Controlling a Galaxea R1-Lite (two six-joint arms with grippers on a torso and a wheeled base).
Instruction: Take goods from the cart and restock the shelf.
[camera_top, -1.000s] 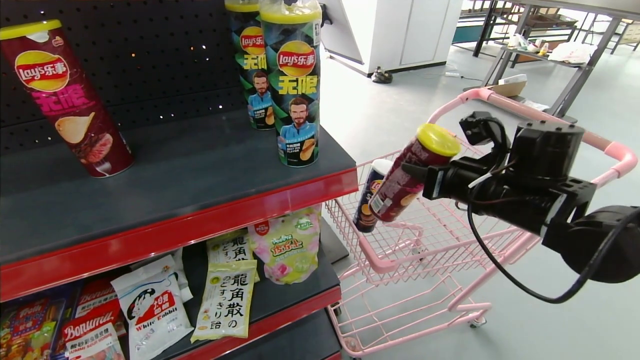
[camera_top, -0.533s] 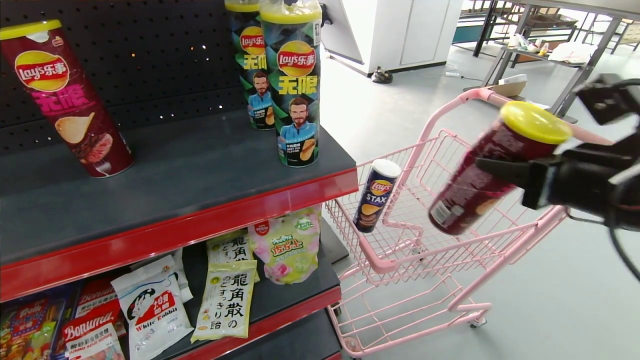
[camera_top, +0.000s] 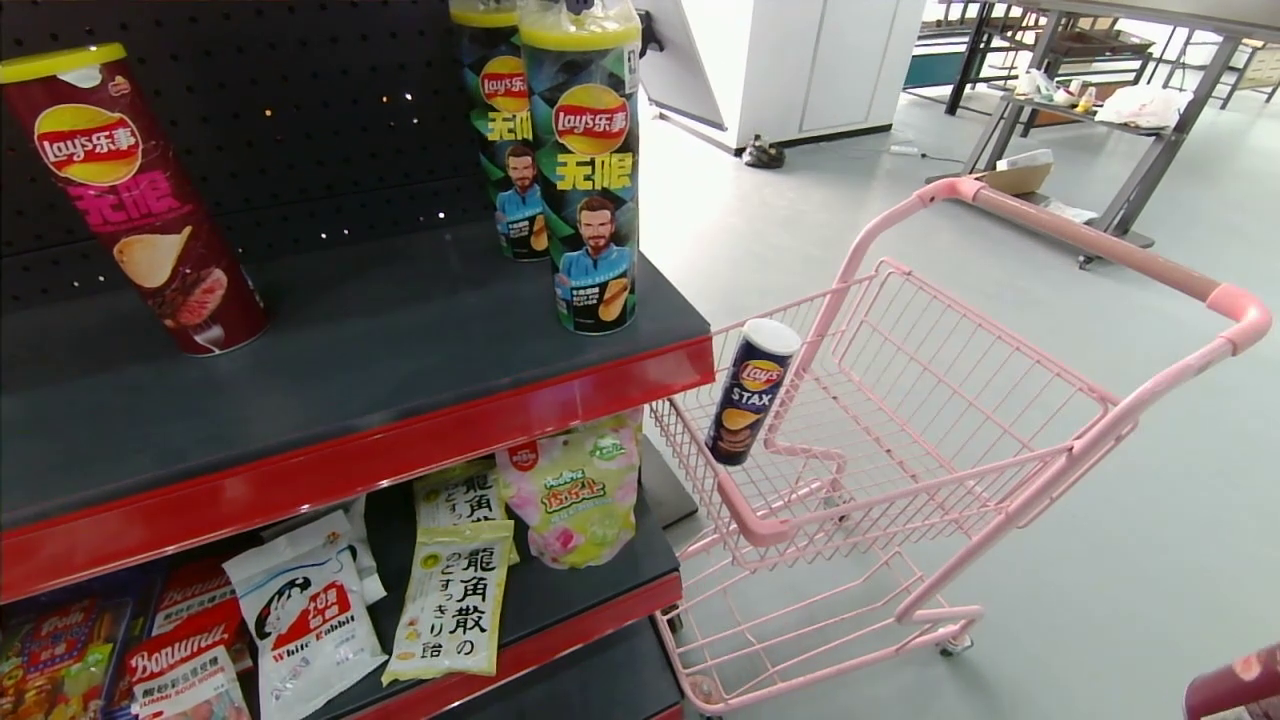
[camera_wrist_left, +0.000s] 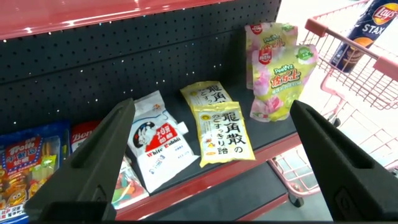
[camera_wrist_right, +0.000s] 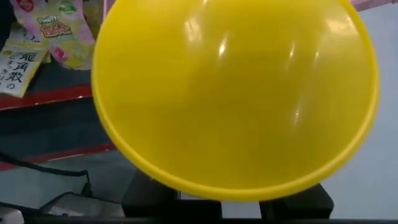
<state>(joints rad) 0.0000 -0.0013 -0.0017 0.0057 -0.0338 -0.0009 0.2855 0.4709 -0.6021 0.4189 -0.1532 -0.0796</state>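
Note:
A maroon chips can with a yellow lid is held in my right gripper, whose fingers are hidden behind the lid. A sliver of that can shows at the head view's lower right corner, beside the pink cart. A blue chips can leans in the cart's near left corner. On the upper shelf stand another maroon can at the left and two green cans at the right edge. My left gripper hangs open and empty before the lower shelf's snack bags.
The lower shelf holds several snack bags: white, yellow and pink-green. The upper shelf has a wide bare stretch between the maroon can and the green cans. The cart stands close against the shelf's right end. Tables stand far behind.
My right arm carried the maroon can from above the cart's left corner to the right, out of the head view except for a sliver. The blue can is now unobstructed.

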